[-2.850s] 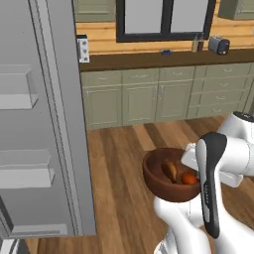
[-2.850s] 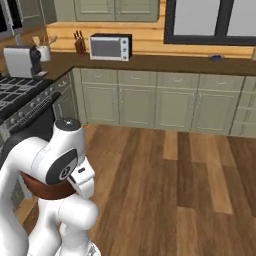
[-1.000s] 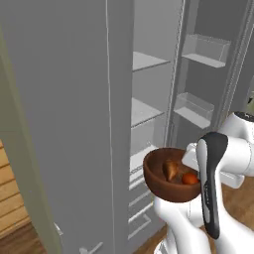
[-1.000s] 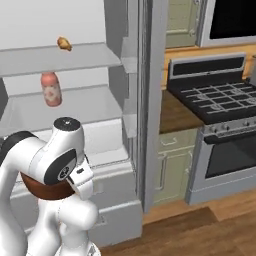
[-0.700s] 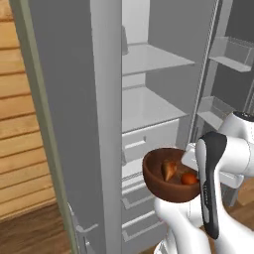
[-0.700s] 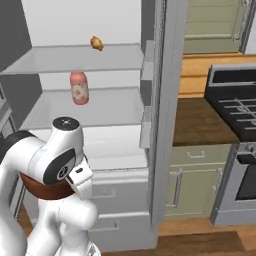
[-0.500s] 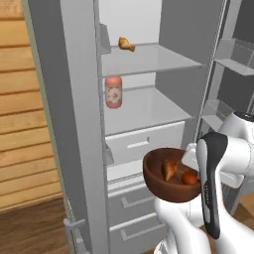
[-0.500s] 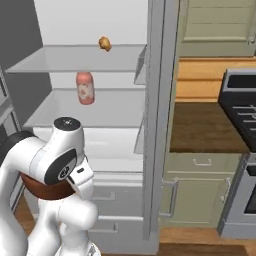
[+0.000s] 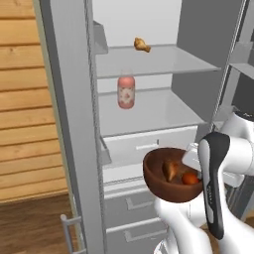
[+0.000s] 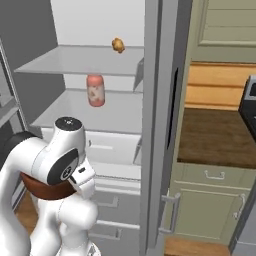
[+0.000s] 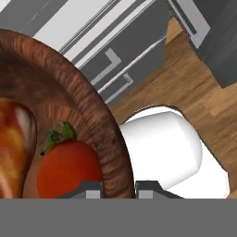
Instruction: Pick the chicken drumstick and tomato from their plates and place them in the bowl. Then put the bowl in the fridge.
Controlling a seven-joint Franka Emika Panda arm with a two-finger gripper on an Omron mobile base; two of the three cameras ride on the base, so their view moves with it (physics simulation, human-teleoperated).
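My gripper point(image 11: 118, 186) is shut on the rim of the dark-brown bowl point(image 11: 92, 115), one fingertip inside the wall and one outside. In the bowl lie the red tomato point(image 11: 69, 169) with its green stem and the chicken drumstick point(image 11: 14, 148). From the left base view the bowl point(image 9: 163, 184) hangs at chest height before the open fridge point(image 9: 158, 106), carrying the drumstick point(image 9: 171, 169) and tomato point(image 9: 190, 178). The right base view has the bowl point(image 10: 42, 189) mostly behind my arm, with the fridge's point(image 10: 115, 112) shelves beyond. The plates are out of view.
A pale golden drumstick point(image 9: 142, 45) lies on the upper glass shelf and a pink jar point(image 9: 126, 92) stands on the shelf below. Pale drawers point(image 9: 144, 144) sit under them. The fridge's grey side wall point(image 9: 69, 124) stands left; a wooden counter point(image 10: 220, 135) lies right.
The base has turned, so the whole picture has slid: the fridge's open inside now faces me squarely. My arm and the bowl keep the same pose, grip unchanged.
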